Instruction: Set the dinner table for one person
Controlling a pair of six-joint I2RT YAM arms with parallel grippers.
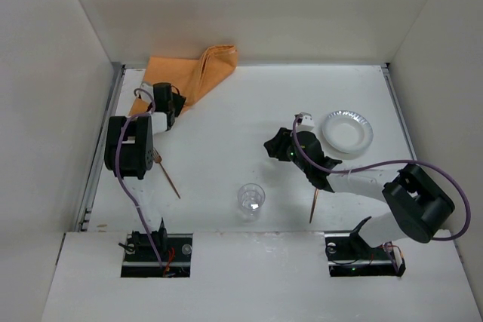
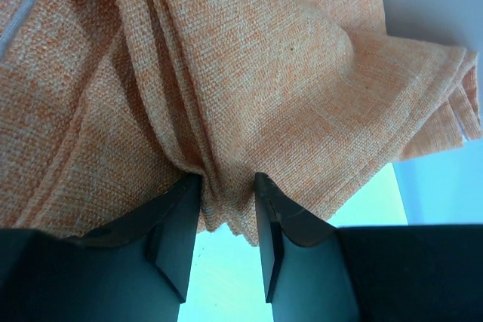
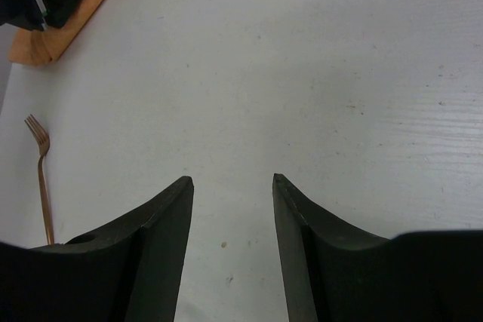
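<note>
The white dinner table (image 1: 226,133) carries a crumpled orange cloth mat (image 1: 192,73) at the back left. My left gripper (image 1: 178,103) is still part open around a bunched fold of the mat (image 2: 249,81); the cloth fills the gap between the jaws (image 2: 226,182). A white paper plate (image 1: 347,132) lies at the right. A clear glass (image 1: 250,200) stands near the front middle. A copper fork (image 1: 167,175) lies at the left, also in the right wrist view (image 3: 41,179). My right gripper (image 1: 270,145) hangs open and empty over bare table (image 3: 232,180).
A second copper utensil (image 1: 315,203) lies partly under my right arm; its head is hidden. Metal rails run along the left (image 1: 102,141) and right (image 1: 400,118) table edges. White walls stand on three sides. The mat's corner (image 3: 68,13) shows in the right wrist view.
</note>
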